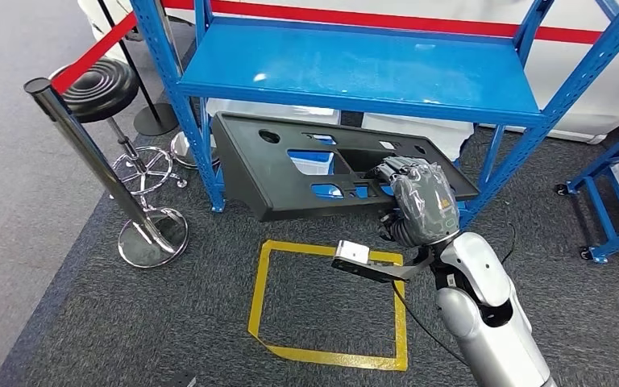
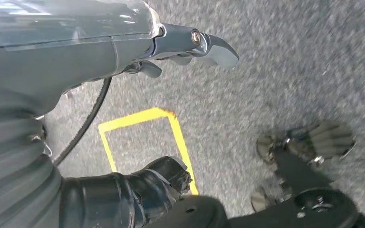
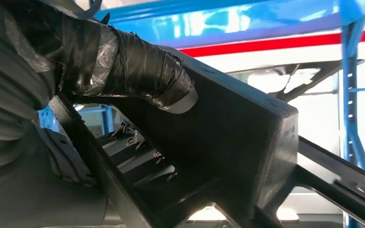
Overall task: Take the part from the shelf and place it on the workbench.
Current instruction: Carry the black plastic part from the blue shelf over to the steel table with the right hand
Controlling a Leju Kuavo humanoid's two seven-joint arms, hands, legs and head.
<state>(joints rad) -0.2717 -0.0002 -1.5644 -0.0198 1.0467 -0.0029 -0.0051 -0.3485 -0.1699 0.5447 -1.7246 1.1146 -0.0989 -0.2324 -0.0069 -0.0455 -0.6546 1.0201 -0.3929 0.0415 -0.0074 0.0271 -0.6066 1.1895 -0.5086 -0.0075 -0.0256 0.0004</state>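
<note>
the robot holds the big black part by the blue shelf

closest to the robot is the grey floor with a yellow square (image 1: 328,303) taped on it. the square looks like a mark for where to stand.

the left hand (image 2: 171,47) hangs low over the floor. its fingers (image 2: 216,47) hold nothing, and the thumb and fingers sit apart, so it looks open.

a bit further out, the right hand (image 1: 421,201) reaches forward. its fingers (image 3: 138,71) are wrapped on the edge of the part (image 1: 290,173), gripping it. the part is a long black panel with holes in it. it is tilted, held right of its middle, out in front of the shelf (image 1: 355,68). it may have been tilted so it could slide out between the blue legs.

off to the side stand a black stool (image 1: 101,89) and a shiny post (image 1: 81,137) with a red belt.

the table is not seen here, so i think the carrying is yet to come.
</note>
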